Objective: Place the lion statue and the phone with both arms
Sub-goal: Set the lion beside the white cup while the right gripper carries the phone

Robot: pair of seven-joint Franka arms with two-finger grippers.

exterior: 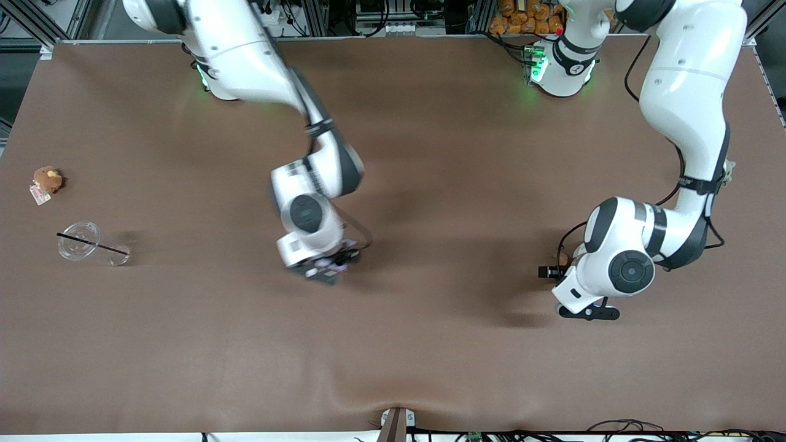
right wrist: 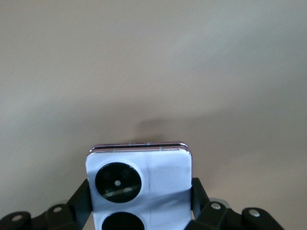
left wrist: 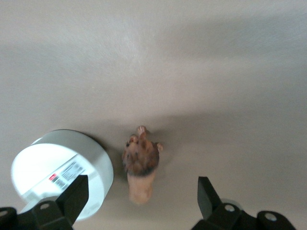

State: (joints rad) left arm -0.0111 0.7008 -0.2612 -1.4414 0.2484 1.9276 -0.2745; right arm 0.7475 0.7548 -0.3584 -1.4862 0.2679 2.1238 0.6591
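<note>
Left gripper [exterior: 556, 279] low over table toward left arm's end; right gripper [exterior: 328, 267] mid-table; plush [exterior: 47, 179] and clear cup [exterior: 80, 240] toward right arm's end.

Left wrist: fingers [left wrist: 74, 196] spread wide, lion statue [left wrist: 140, 163] free on table between them, beside white disc [left wrist: 72, 165].

Right wrist: fingers [right wrist: 81, 203] clamped on phone [right wrist: 141, 184].

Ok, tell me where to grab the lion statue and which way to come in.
Take the lion statue across its narrow body, coming straight down from above. It lies lengthwise on the table, so its flanks are the closest-set faces. The left pincer already hangs open over it, one finger at each flank. Mind the white disc beside it.
</note>
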